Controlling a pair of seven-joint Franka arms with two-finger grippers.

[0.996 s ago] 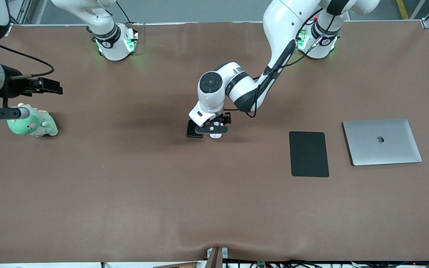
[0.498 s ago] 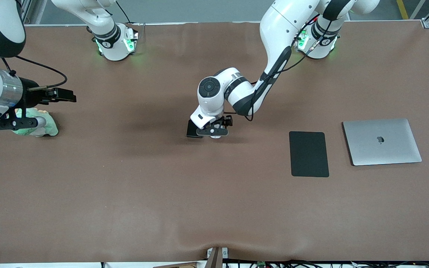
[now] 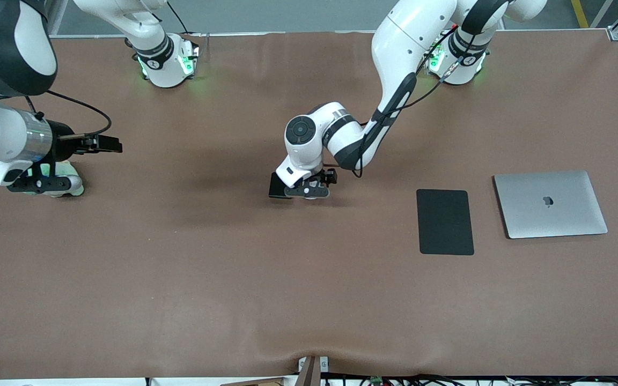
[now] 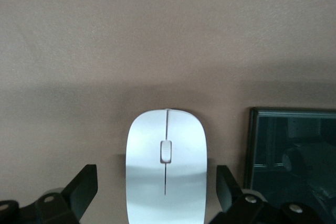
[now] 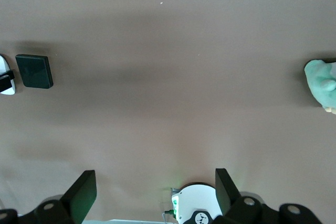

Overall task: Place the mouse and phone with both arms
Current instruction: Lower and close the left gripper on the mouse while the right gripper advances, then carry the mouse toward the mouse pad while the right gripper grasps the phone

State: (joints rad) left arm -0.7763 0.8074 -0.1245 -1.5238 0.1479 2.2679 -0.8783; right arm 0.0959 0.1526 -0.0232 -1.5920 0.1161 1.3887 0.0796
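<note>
The white mouse [image 4: 166,166] lies on the brown table mid-table, between the open fingers [image 4: 84,188] of my left gripper [image 4: 157,182], with a gap on each side. In the front view my left gripper [image 3: 307,191] sits low over the mouse and hides it. The black phone [image 3: 277,187] lies flat right beside the mouse, toward the right arm's end; it also shows in the left wrist view [image 4: 291,150] and the right wrist view [image 5: 34,71]. My right gripper [image 3: 38,184] is open and empty high over bare table, with a green plush toy off to one side.
The green plush toy [image 3: 73,186] lies at the right arm's end, mostly hidden by that gripper; it shows in the right wrist view [image 5: 321,83]. A large black mouse pad [image 3: 444,221] and a closed silver laptop [image 3: 550,203] lie toward the left arm's end.
My left gripper has come down around the mouse, hiding it in the front view. My right arm has swung toward mid-table and now covers most of the plush toy.
</note>
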